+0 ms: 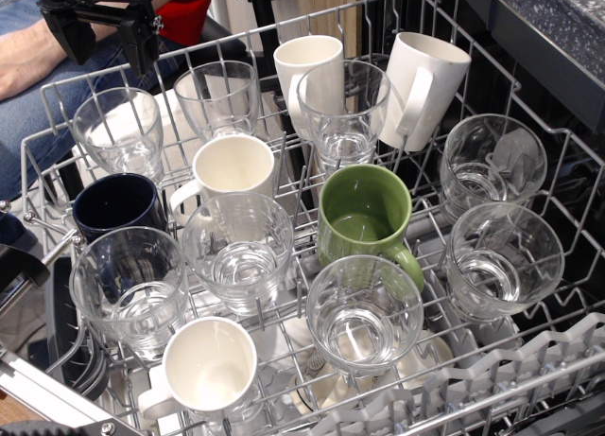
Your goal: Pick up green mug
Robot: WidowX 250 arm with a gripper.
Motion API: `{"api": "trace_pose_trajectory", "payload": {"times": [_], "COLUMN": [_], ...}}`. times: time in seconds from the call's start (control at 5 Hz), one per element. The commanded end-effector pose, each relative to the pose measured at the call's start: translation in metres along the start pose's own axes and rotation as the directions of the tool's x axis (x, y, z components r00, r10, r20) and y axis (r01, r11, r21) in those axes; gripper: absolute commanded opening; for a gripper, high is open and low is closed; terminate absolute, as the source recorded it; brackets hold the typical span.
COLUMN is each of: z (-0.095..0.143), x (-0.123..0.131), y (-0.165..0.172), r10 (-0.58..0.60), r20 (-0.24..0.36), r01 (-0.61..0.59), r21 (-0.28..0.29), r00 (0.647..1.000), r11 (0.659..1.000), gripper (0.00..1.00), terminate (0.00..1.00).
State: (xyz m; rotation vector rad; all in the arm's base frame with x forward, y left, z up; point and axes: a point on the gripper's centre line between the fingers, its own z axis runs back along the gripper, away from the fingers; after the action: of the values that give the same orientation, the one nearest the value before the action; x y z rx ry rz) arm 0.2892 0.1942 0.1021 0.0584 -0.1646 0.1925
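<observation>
Dark speckled countertop (558, 15) (wood cabinet (326, 6) behind)

Gripper (113, 25) cut off by the top edge, fingertips dark against the background, gap between them not readable. Lower body of green mug (364, 217) hidden behind front glass (364, 322). Navy mug (118, 207) half covered by another glass (129, 287). Person's arm (28, 58) cropped at left edge. Rack (529, 370) cut off at bottom and right. Base of tilted white mug (425, 86) behind glass rim.
</observation>
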Motion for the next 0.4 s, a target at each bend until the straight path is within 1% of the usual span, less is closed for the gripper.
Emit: {"api": "trace_pose_trajectory", "payload": {"times": [0.0,0.2], "z": [0.000,-0.001], "x": [0.000,-0.004], "y": [0.000,-0.025], "r10": [0.000,0.048], "r20": [0.000,0.005], "r01": [0.000,-0.048], "r21": [0.000,-0.047], "r00": [1.000,0.999], "r11": [1.000,0.998], "gripper": [1.00,1.00], "terminate": [0.00,0.00]}}
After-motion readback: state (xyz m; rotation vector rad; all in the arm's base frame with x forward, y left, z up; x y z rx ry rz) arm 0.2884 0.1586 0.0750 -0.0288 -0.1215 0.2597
